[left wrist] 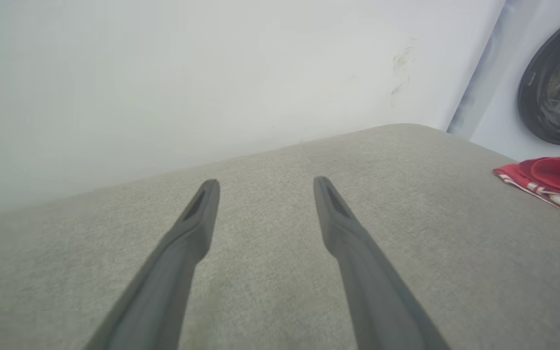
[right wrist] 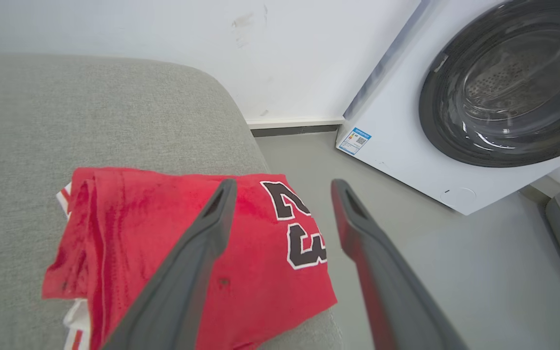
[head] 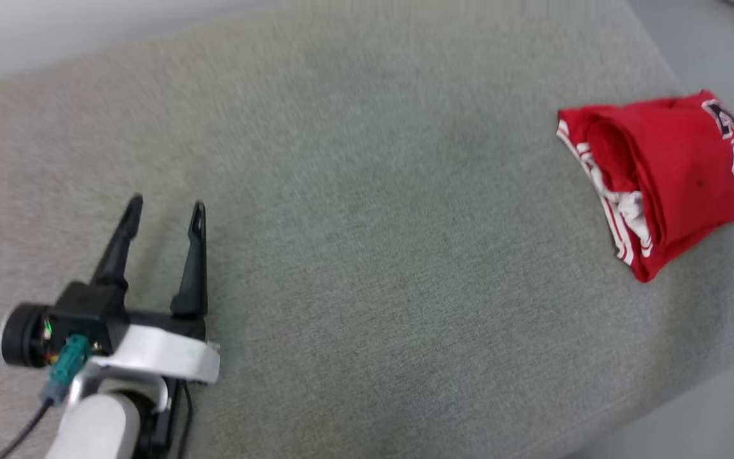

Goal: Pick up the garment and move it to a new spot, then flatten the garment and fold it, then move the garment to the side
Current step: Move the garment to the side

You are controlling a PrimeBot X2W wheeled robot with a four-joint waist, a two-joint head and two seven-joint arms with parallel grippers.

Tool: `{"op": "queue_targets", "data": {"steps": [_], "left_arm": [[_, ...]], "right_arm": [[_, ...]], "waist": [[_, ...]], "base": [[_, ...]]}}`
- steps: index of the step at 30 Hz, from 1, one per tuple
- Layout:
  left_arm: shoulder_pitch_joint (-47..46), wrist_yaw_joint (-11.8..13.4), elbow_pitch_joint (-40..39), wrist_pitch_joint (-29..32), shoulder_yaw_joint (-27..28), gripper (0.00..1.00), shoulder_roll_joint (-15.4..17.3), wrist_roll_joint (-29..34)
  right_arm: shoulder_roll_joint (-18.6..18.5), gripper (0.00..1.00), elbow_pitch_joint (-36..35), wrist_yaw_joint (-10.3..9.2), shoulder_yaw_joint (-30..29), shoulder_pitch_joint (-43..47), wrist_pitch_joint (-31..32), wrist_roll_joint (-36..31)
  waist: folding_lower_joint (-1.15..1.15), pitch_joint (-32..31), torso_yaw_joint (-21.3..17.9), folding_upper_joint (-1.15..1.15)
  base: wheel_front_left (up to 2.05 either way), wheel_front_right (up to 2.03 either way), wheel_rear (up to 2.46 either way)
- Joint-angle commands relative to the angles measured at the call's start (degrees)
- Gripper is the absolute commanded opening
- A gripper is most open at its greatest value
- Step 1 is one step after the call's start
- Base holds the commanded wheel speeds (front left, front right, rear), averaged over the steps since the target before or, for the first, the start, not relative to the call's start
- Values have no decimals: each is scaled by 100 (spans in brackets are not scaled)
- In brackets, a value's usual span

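Lying folded on the grey fabric cushion's (head: pixel 367 223) right edge, the red "23"-printed garment (head: pixel 666 172) is ungripped; right gripper (right wrist: pixel 284 194) over it and left gripper (head: pixel 166 205) both spread wide.

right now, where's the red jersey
The folded garment lies at the grey cushion's right edge in the head view, beside the open right gripper, with the washing machine beyond.

Head camera looks down on the cushion (head: pixel 367 242); wrist cameras skim low; all share the garment (head: pixel 666 172).
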Motion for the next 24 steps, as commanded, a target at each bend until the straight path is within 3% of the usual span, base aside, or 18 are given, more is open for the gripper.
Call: {"op": "queue_targets", "data": {"steps": [1,14,24], "left_arm": [[124,45,41,-64,21,100,-55,-47],[990,215,662,-441,122,100,-389,-440],[1239,295,990,-542,430,100,-206,-573]], "right_arm": [[-40,100,-103,-3,62,199,41,61],[451,100,-2013,-3,417,2438,635,961],[914,100,-3546,-3,543,3257,617,1119]], "waist": [[0,-656,270,0],[0,-1739,1396,0],[0,-2111,2086,0]], "base": [[0,0,0],[0,0,0],[0,0,0]]}}
